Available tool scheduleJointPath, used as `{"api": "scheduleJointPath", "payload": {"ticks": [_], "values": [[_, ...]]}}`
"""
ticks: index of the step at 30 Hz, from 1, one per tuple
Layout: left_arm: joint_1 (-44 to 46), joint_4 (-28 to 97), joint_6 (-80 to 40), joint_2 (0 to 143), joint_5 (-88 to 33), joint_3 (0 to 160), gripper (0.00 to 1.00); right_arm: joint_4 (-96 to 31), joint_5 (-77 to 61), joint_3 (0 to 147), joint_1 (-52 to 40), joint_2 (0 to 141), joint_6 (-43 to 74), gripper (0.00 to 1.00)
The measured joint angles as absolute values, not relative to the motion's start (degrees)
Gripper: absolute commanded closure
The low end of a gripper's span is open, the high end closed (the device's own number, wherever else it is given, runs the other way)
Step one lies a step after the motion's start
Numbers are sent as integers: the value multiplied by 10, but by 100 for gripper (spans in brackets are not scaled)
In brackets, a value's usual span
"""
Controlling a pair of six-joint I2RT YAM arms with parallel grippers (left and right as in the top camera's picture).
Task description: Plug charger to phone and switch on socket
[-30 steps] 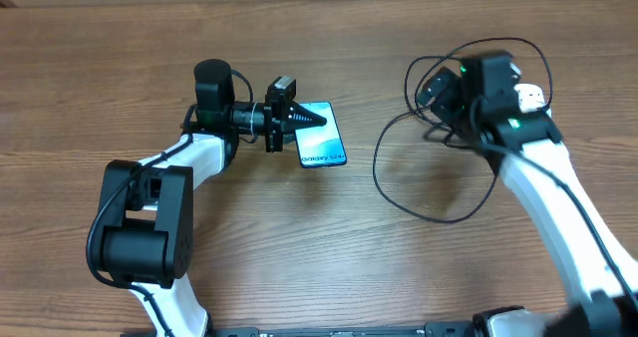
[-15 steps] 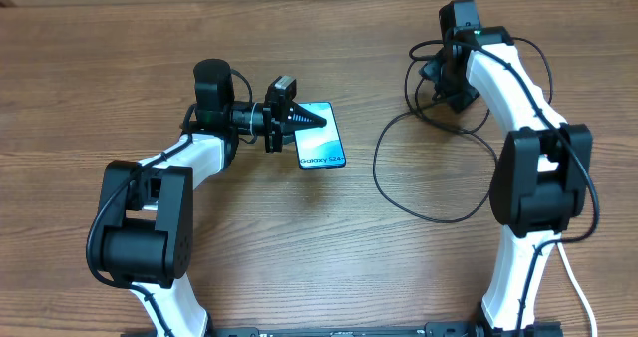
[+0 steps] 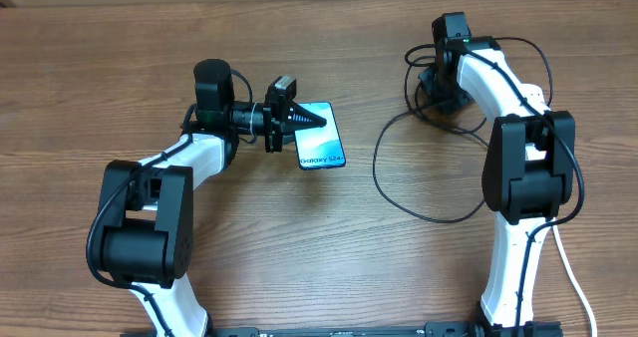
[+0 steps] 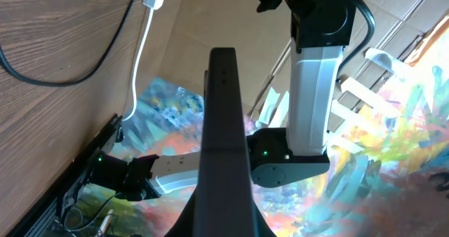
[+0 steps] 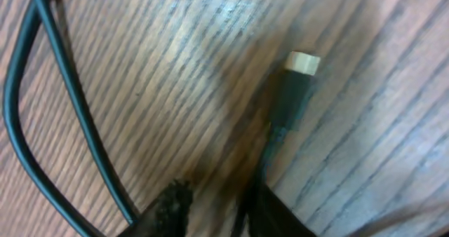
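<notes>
The phone (image 3: 323,143) is held in the air with its light-blue screen up, left of the table's middle. My left gripper (image 3: 307,120) is shut, and its dark tips grip the phone by its left edge; in the left wrist view the held phone (image 4: 223,55) shows edge-on as one dark wedge. The charger (image 3: 377,168) loops across the right side. My right gripper (image 3: 440,84) is down at the tangle of cable at the far right. The charger's connector tip (image 5: 298,83) lies on the wood just ahead of my right gripper (image 5: 221,195), whose jaws stand narrowly apart, the cable against the right finger (image 5: 280,216). The socket is hidden.
A white cord (image 3: 573,277) trails off the near right edge beside the right arm's base. More black cable (image 5: 42,125) curves past on the left in the right wrist view. Bare wood lies between the phone and the cable loop.
The right arm swung from the right side round to the far cable tangle and lowered its gripper over the connector end, jaws narrowing. The left arm and phone have not moved.
</notes>
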State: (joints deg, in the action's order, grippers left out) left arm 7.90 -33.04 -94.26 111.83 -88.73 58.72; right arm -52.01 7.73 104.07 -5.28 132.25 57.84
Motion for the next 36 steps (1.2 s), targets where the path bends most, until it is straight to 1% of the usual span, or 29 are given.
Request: {"api": "scheduleJointPath", "payload": {"ticks": [1, 2, 3, 4, 10, 14, 17, 21, 24, 25, 30, 33, 36], "values": [[79, -330, -943, 1118, -887, 587, 96, -521, 77, 1041, -53, 1323, 579, 85], [79, -330, -942, 1118, -887, 587, 96, -520, 77, 1041, -53, 1323, 582, 88], [79, -330, -943, 1118, -887, 587, 96, -520, 77, 1041, -53, 1324, 581, 95], [79, -330, -943, 1118, -887, 587, 96, -519, 78, 1041, -53, 1324, 582, 96], [79, -330, -940, 1118, -888, 587, 96, -528, 73, 1049, -53, 1324, 543, 96], [79, -330, -930, 1118, -888, 587, 96, -585, 55, 1086, -53, 1320, 493, 96], [79, -330, -926, 1118, -888, 587, 96, -611, 16, 1096, -53, 1291, 439, 96], [79, -330, -911, 1118, -889, 587, 96, -655, -61, 1100, -53, 1196, 343, 96], [79, -330, -906, 1118, -890, 587, 96, -726, -116, 1109, -53, 1109, 271, 96], [79, -330, -904, 1118, -890, 587, 96, -775, -150, 1116, -53, 1045, 219, 96], [79, -343, -898, 1118, -890, 587, 96, -906, -232, 1119, -53, 944, 86, 96], [79, -362, -896, 1118, -890, 587, 96, -940, -297, 1086, -55, 888, 1, 96], [79, -390, -894, 1119, -890, 588, 96, -915, -329, 1001, -70, 823, -50, 96]]}}
